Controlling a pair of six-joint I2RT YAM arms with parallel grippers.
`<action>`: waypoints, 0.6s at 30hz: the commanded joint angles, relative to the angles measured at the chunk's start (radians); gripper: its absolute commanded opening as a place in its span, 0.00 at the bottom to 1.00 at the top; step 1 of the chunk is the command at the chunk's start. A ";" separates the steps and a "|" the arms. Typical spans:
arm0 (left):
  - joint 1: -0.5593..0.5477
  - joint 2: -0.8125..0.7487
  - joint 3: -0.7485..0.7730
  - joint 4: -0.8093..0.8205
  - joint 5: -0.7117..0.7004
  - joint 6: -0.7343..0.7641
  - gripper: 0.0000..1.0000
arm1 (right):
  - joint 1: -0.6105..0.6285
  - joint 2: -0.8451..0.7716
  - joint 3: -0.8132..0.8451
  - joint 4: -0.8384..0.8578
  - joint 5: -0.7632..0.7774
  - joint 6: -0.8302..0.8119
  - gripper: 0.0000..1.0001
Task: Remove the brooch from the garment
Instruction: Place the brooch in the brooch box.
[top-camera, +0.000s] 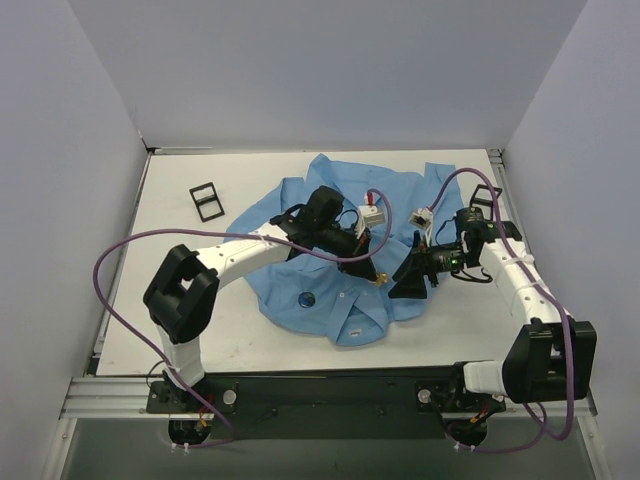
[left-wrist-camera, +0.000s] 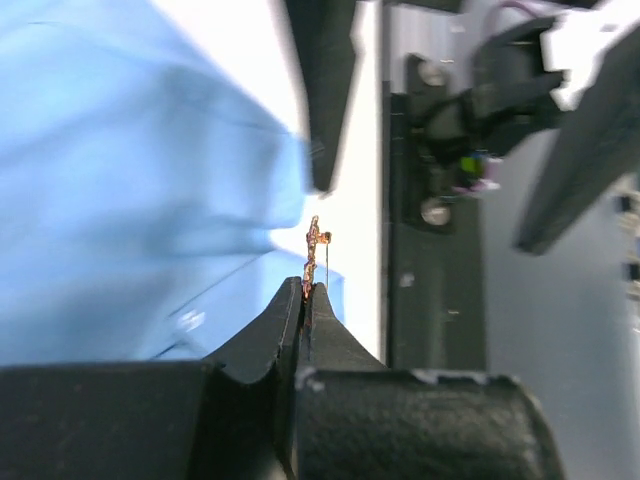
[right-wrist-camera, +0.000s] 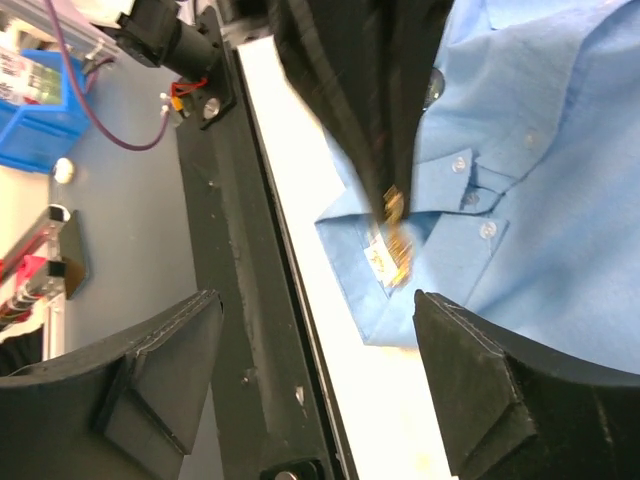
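Two tools: my left tool (left-wrist-camera: 308, 289) is clenched on a small gold piece (left-wrist-camera: 314, 248) above the shirt (top-camera: 330, 180) collar; my right tool (right-wrist-camera: 318, 305) is released. The brooch (top-camera: 307, 298) is that gold piece.

A shirt (top-camera: 330, 250) is spread at the middle of the counter (top-camera: 180, 320). On the shirt, toward seven o'clock of its middle, a round badge is laid. One frame (top-camera: 205, 200) is set on the counter at ten o'clock of the shirt, apart from it. A second frame (top-camera: 485, 197) is set at two o'clock, near the cloth. Over the shirt's four o'clock part the left pincer (top-camera: 381, 275) is placed, with a small metal piece (left-wrist-camera: 313, 240) pinched between its tips. The right pincer (top-camera: 406, 268) is found just at three o'clock of it.
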 joint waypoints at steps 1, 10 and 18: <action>0.040 -0.097 0.026 -0.046 -0.175 0.083 0.00 | -0.008 -0.064 0.042 -0.012 0.029 -0.002 0.80; 0.127 -0.185 0.037 -0.156 -0.526 0.374 0.00 | -0.006 -0.168 0.097 -0.042 0.269 0.003 0.96; 0.207 -0.299 -0.128 -0.040 -1.005 0.606 0.00 | -0.005 -0.306 0.083 -0.071 0.338 -0.062 1.00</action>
